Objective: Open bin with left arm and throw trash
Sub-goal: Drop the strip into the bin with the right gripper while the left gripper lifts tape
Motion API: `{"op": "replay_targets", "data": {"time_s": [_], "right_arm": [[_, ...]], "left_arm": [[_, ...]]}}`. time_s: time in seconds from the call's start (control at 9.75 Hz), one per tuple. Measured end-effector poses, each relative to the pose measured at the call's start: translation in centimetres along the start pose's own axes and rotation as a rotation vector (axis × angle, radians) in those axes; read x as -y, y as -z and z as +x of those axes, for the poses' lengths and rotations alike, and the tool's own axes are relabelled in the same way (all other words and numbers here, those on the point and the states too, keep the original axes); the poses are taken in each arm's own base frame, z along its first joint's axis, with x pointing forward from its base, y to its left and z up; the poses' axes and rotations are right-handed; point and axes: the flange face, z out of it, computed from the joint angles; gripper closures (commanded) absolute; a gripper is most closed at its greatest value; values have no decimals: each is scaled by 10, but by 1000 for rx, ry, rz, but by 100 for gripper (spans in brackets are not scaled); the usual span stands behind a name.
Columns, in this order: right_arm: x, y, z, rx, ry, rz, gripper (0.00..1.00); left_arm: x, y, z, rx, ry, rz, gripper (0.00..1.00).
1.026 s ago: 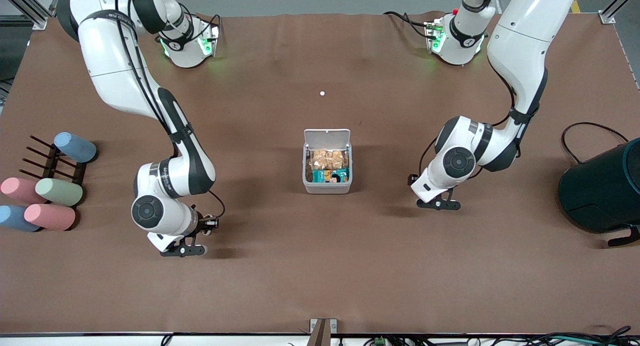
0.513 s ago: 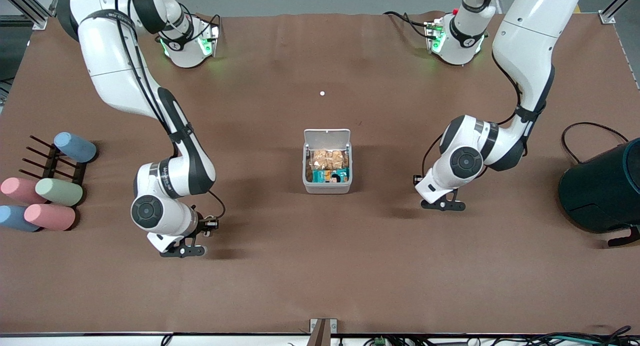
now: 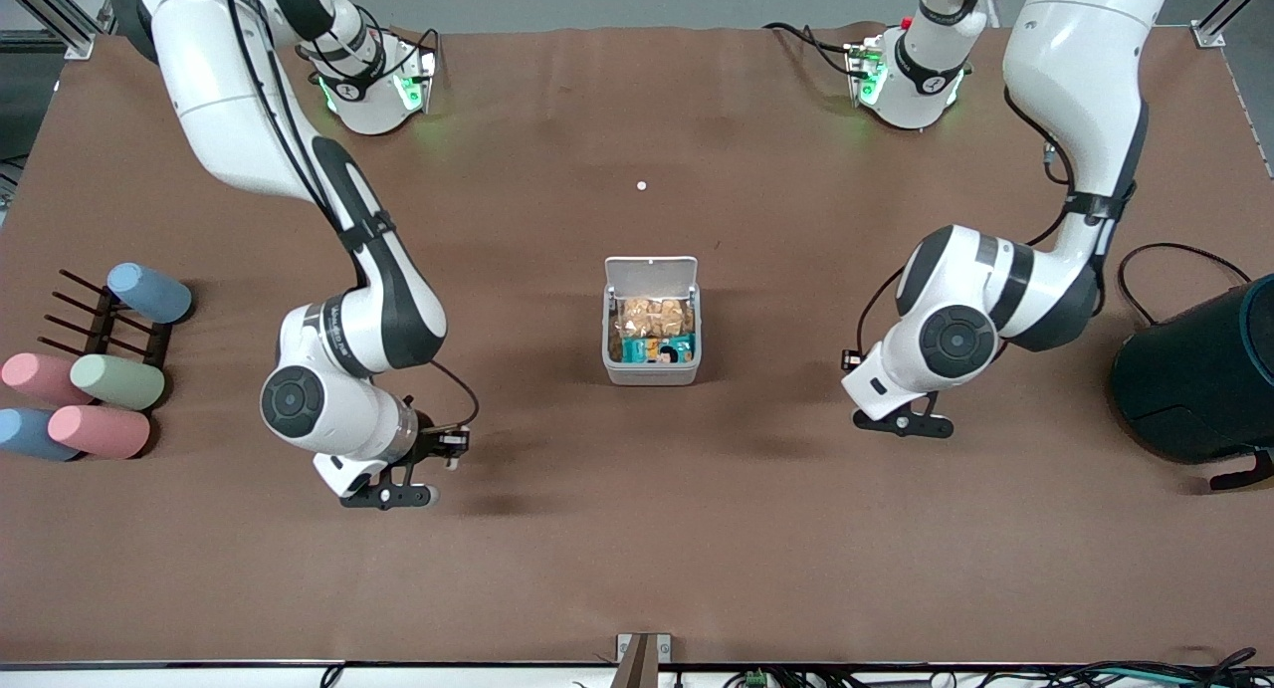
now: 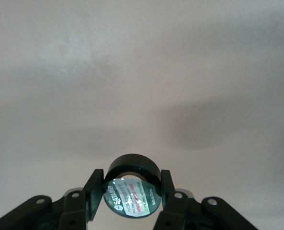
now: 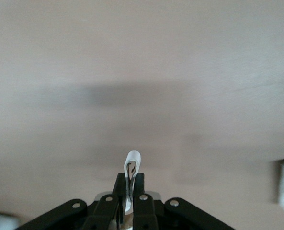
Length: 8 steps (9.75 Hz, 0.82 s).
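box (image 3: pixel 651 322) at table centre – lid already raised, packets seen inside | left gripper (image 4: pixel 131 188) clamped on disc (image 4: pixel 131 192), over bare table | right gripper (image 5: pixel 130 188) pinched on thin item | left to do – trash thrown in bin

You see two glossy white arms with black joint bands and round dark grey joint caps. Thin black cables run along the links, and the bases glow green. The left gripper (image 3: pixel 904 424) and right gripper (image 3: pixel 390 496) are black, with silver screws showing in the wrist views.

pastel cylinders (image 3: pixel 119 381); black rack (image 3: pixel 105 327), teal drum (image 3: pixel 1199 379)
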Motion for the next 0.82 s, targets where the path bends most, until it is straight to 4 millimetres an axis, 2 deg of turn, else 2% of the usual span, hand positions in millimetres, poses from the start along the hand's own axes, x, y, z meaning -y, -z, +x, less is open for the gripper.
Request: {"op": "replay_targets", "data": {"time_s": [0.21,0.41,0.51,0.82], "right_arm": [[71,8,-30,21,-92,40,91],[149,10,-76,53,-147,37,91],[177,8,-96,64,-167,33,91],[242,-9,-153,97,-183,15,91]], "left_arm": [[7,26,6,-21,-4,-1,100],[3,40,9,-44,-10,-4,100],[-1,44,10,-52,-15,-4,100],[-9,53,10,-68,-27,-9,100]]}}
